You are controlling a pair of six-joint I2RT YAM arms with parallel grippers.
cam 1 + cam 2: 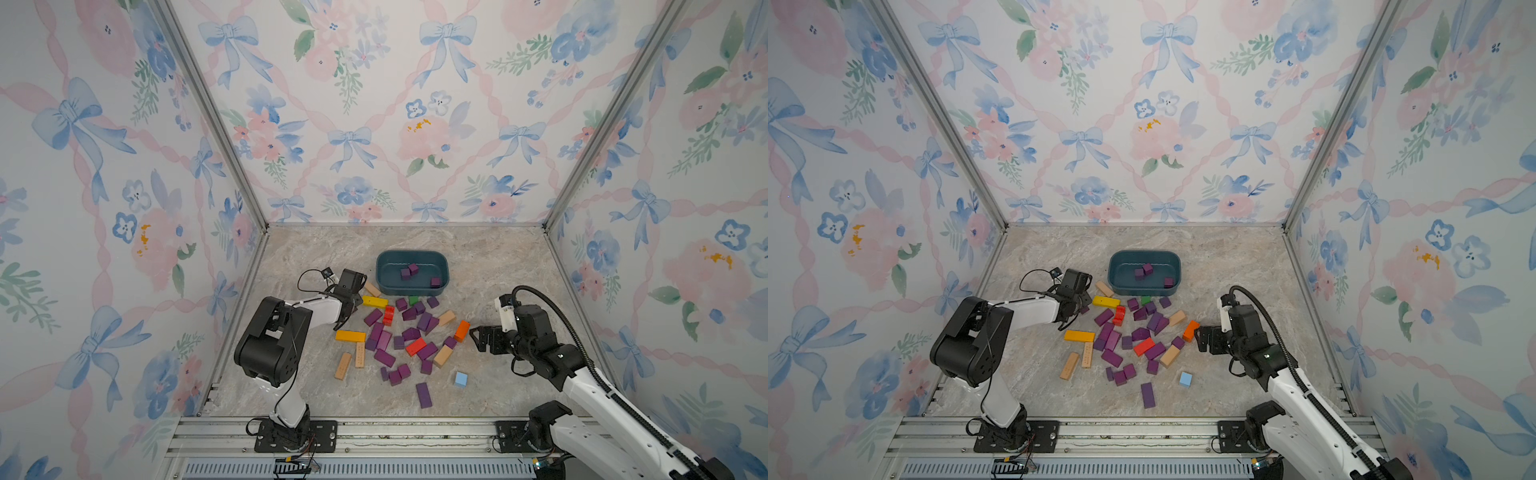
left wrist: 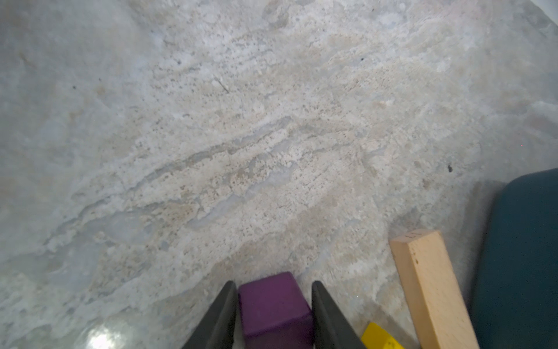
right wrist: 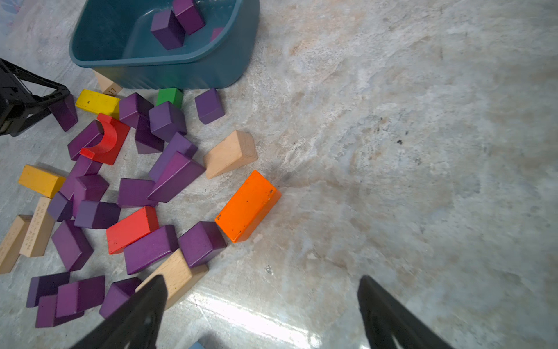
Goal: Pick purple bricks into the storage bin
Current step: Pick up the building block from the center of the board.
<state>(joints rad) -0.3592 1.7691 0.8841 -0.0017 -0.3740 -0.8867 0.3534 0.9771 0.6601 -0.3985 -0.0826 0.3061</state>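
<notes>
Your left gripper (image 2: 273,284) pinches a small matte purple wooden cube (image 2: 271,308), near left of the dark teal plastic tub (image 3: 187,72); your right gripper (image 3: 262,279) hangs with jaws spread wide.

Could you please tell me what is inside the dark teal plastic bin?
The dark teal plastic bin holds three small purple wooden blocks; its near wall hides a strip of its floor.

Quick count: one teal bin (image 1: 384,270) with three purple bricks (image 1: 412,269) in it. Loose on the bench (image 1: 498,257) there's roughly twenty more of them, hard to be exact where they pile up. Then five tan blocks (image 1: 343,365), two yellow blocks (image 1: 375,301), two red blocks (image 1: 415,346), maybe three, and one each: orange block (image 1: 461,330), green block (image 1: 413,300), light blue block (image 1: 461,379).
</notes>
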